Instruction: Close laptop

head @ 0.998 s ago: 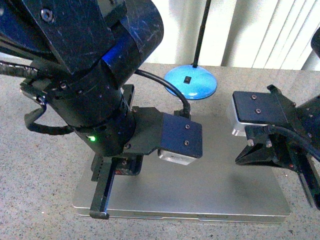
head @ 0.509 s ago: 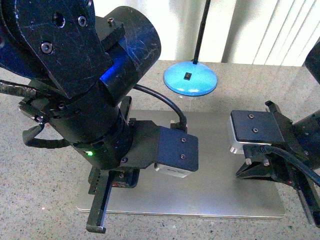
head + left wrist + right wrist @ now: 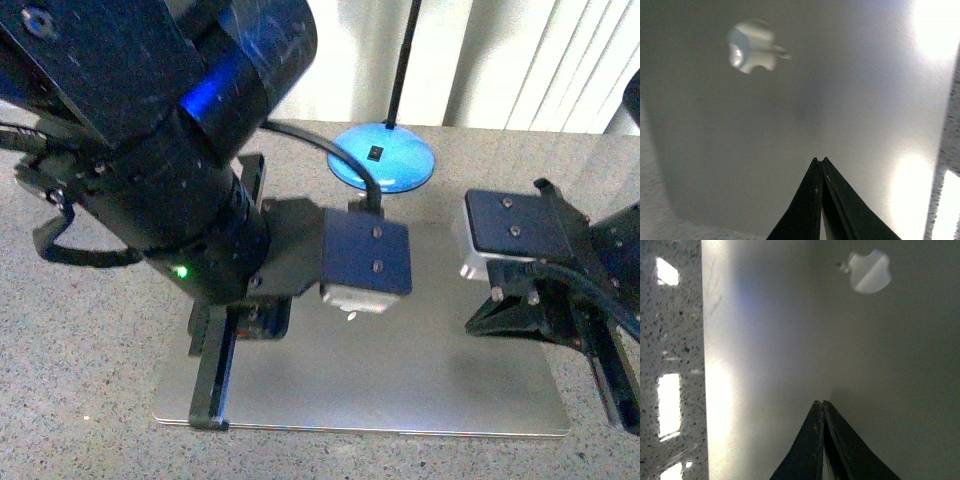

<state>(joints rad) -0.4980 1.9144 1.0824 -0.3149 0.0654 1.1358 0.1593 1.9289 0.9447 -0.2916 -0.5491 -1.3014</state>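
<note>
The laptop [image 3: 400, 390] is seen shut, its silver lid laid flat on the speckled table [image 3: 80, 340], directly beneath both pairs of jaws. The left gripper [image 3: 820, 161] is held over the lid's left part, its jaws pressed together to a point with nothing between them. The right gripper [image 3: 821, 403] is held over the right part, its jaws likewise brought together and empty. The logo [image 3: 751, 46] is found beyond both sets of tips. Whether either tip touches the lid cannot be told; a small gap is perhaps left. A blue lamp base [image 3: 385, 160] is set beyond the laptop.
</note>
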